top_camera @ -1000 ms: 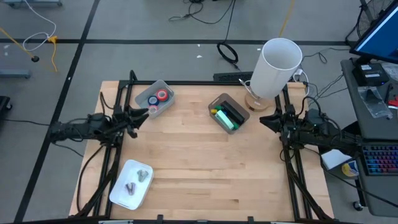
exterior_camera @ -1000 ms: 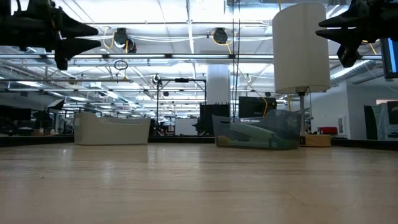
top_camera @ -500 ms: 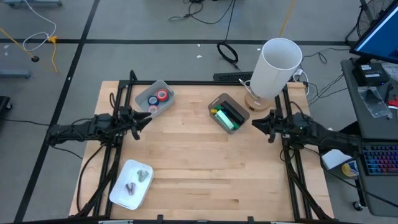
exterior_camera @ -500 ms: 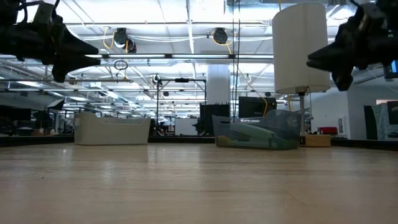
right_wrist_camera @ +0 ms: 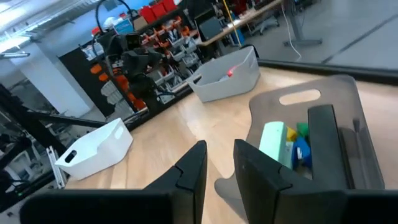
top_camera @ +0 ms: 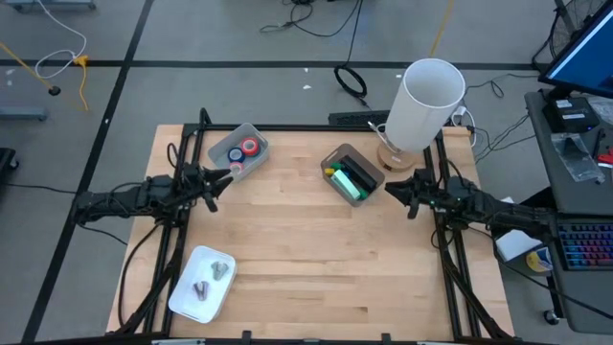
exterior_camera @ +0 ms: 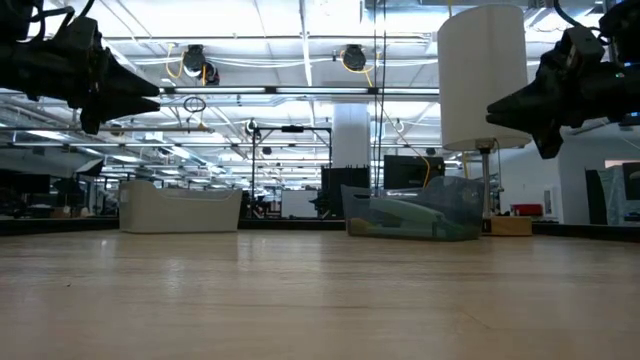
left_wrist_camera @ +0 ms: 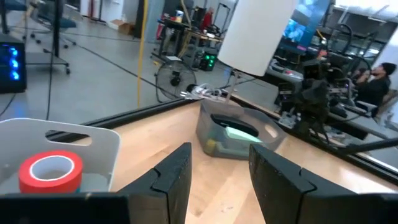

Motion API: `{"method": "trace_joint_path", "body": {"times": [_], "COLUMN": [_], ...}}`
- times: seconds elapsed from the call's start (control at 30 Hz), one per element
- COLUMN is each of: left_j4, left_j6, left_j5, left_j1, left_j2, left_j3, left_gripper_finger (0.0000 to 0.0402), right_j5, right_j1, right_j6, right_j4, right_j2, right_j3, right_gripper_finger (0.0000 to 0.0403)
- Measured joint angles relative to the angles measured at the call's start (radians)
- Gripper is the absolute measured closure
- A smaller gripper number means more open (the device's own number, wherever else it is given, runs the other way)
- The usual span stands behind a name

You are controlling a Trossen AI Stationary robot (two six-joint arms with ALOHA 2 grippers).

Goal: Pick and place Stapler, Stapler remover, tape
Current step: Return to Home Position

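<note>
The tape rolls, two red ones [top_camera: 250, 148] [left_wrist_camera: 51, 171] and a blue one [top_camera: 236, 153], lie in a light grey bin [top_camera: 251, 131] at the far left. A black stapler [top_camera: 360, 175] [right_wrist_camera: 326, 140] and a green one [top_camera: 347, 188] lie in a dark bin [top_camera: 337, 153] at the far middle. Two metal stapler removers [top_camera: 218, 269] rest in a white tray [top_camera: 188, 305] at the near left. My left gripper [top_camera: 217, 180] [left_wrist_camera: 217, 168] hovers open beside the tape bin. My right gripper [top_camera: 393, 190] [right_wrist_camera: 221, 165] hovers narrowly open, to the right of the dark bin.
A tall white cylinder on a wooden foot [top_camera: 428, 101] [exterior_camera: 485, 75] stands at the far right corner, just behind my right gripper. Black frame rails [top_camera: 182, 240] run along the table's left and right sides. Bare wood [top_camera: 316, 259] spreads across the middle and near part.
My right gripper has sunk and moved toward the dark bin, staying above the table. My left gripper has tipped its fingers slightly downward, almost in place. Neither gripper's finger gap has changed, and no object has moved.
</note>
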Motion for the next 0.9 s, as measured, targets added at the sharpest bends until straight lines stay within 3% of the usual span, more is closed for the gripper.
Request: {"method": "trace_joint_path", "body": {"times": [0.9], "left_j4": [0.002], "left_j6": [-0.024], "left_j5": [-0.008], "left_j1": [0.000], "left_j2": [0.000], "left_j3": [0.000], "left_gripper_finger": [0.0243], "right_j5": [0.001], "right_j1": [0.000], "right_j6": [-0.031], "right_j4": [0.122], "right_j2": [0.000], "right_j3": [-0.010], "right_gripper_finger": [0.0328]}}
